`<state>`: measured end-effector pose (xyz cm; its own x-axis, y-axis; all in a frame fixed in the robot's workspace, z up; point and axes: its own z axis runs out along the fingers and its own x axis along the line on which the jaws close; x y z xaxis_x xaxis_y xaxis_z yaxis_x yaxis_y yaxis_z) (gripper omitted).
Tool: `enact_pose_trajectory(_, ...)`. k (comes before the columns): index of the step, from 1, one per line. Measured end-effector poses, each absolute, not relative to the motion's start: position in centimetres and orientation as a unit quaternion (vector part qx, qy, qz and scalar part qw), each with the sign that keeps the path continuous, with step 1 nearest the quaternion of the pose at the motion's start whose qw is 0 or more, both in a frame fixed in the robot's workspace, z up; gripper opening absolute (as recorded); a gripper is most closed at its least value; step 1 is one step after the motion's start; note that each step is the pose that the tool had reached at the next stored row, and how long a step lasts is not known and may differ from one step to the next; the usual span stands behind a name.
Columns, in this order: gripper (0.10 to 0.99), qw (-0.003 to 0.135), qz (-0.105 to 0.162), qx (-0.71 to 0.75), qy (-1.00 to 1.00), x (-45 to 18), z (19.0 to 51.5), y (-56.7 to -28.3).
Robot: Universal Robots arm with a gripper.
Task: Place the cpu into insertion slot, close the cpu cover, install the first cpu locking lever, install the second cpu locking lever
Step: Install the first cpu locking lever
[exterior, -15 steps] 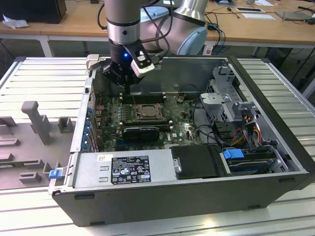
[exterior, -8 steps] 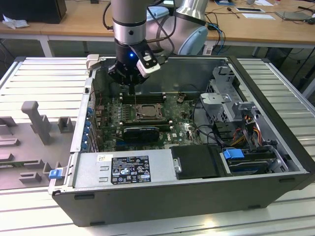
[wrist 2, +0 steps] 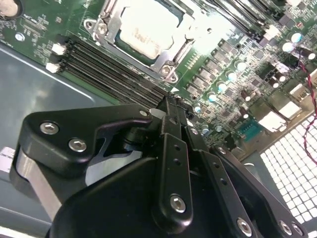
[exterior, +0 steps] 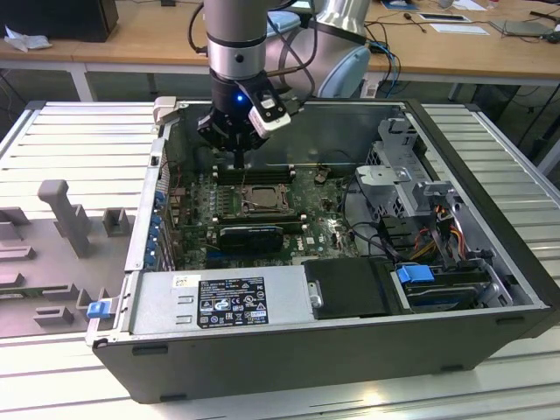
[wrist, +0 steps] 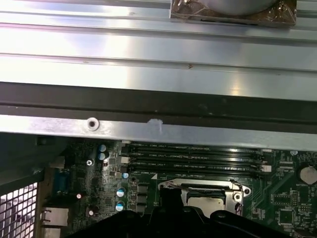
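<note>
one tool [exterior: 240, 163] hangs near the seated cpu [wrist 2: 141, 27]

So I'm counting one open computer case [exterior: 289, 350] here. It's holding one motherboard [exterior: 324, 232], with one insertion slot [exterior: 255, 199], one cpu [wrist 2: 146, 29] and one cpu cover [wrist 2: 171, 55]. Four long black memory slots [wrist: 198, 157] are running side by side just on the far side of the socket. I'm also seeing one long black card [exterior: 249, 234] on its near side and one labelled power supply box [exterior: 219, 302] along the near wall. I'm getting two blue tabs [exterior: 99, 307], one at the near corner on the exterior view's left and the other blue tab [exterior: 416, 273] toward its right. One arm [exterior: 234, 35] with one gripper [exterior: 238, 160] is hanging over it all.
</note>
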<state>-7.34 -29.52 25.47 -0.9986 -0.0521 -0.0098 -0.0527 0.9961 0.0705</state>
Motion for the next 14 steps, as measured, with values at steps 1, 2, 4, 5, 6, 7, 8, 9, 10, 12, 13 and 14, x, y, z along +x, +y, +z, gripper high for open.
enact_pose_trajectory(1,0.106,0.004,0.035,-0.026,0.999,-7.1,25.5,-29.5)
enact_pose_trajectory(2,0.106,0.004,0.035,-0.026,0.999,-7.0,25.5,-29.5)
enact_pose_trajectory(4,0.106,0.004,0.035,-0.026,0.999,-6.5,25.4,-29.5)
enact_pose_trajectory(5,0.106,0.004,0.036,-0.026,0.999,-6.1,25.4,-29.5)
enact_pose_trajectory(6,0.106,0.004,0.036,-0.026,0.999,-6.0,25.4,-29.5)
enact_pose_trajectory(7,0.106,0.004,0.038,-0.026,0.999,-5.8,25.4,-29.5)
enact_pose_trajectory(8,0.106,0.004,0.041,-0.026,0.999,-5.6,25.4,-29.5)
enact_pose_trajectory(9,0.106,0.004,0.043,-0.026,0.999,-5.5,25.4,-29.5)
enact_pose_trajectory(10,0.106,0.004,0.046,-0.026,0.999,-5.5,25.4,-29.6)
enact_pose_trajectory(12,0.106,0.004,0.047,-0.026,0.999,-5.5,25.3,-29.6)
enact_pose_trajectory(13,0.106,0.004,0.047,-0.026,0.999,-5.4,25.2,-29.6)
enact_pose_trajectory(14,0.106,0.004,0.047,-0.026,0.999,-5.4,25.2,-29.6)
